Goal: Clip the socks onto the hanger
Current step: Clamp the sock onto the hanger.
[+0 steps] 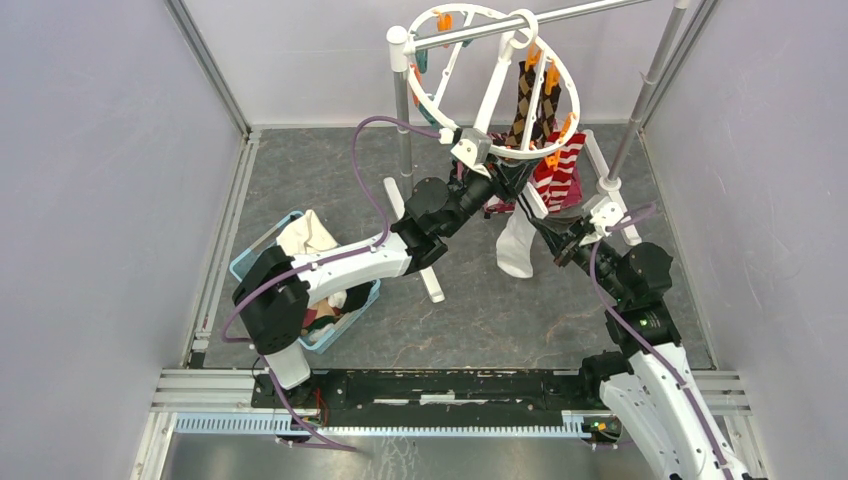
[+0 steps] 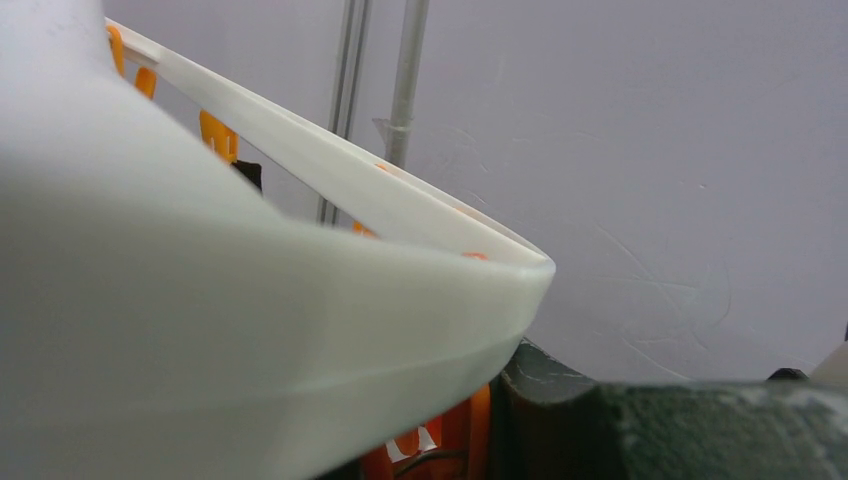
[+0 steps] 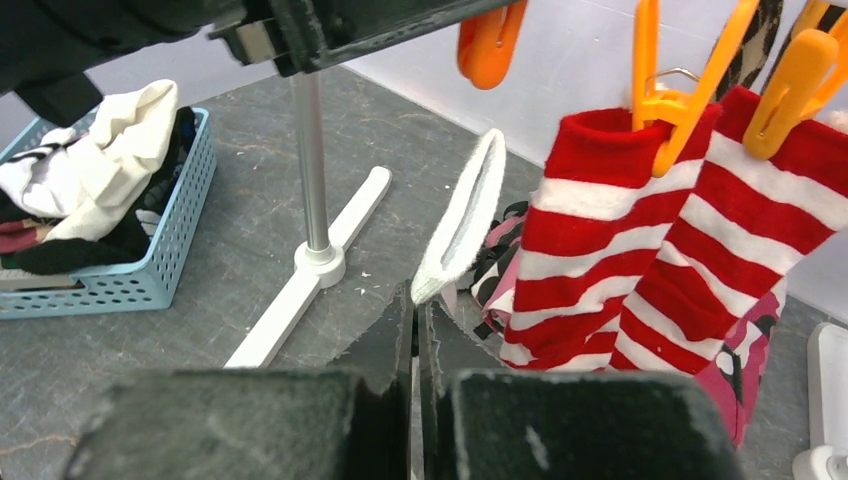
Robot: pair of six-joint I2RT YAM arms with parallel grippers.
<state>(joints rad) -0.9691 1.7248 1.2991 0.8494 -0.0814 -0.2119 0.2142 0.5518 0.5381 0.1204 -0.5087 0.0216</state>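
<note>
Argyle socks (image 1: 522, 110) and striped socks (image 3: 590, 250) are clipped to the hanger (image 1: 440, 115), a white sock (image 3: 465, 215) is pinched, not yet clipped, in the right gripper (image 3: 415, 300), and the left gripper (image 1: 505, 172) is slightly open.

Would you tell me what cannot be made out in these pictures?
1. Left wrist view: the blurred hanger fills much of the frame, hiding what the left claw grips, if anything.
2. Top view: the left arm covers much of the basket.
3. Right wrist view: the striped socks hide most of the pink cloth.
</note>
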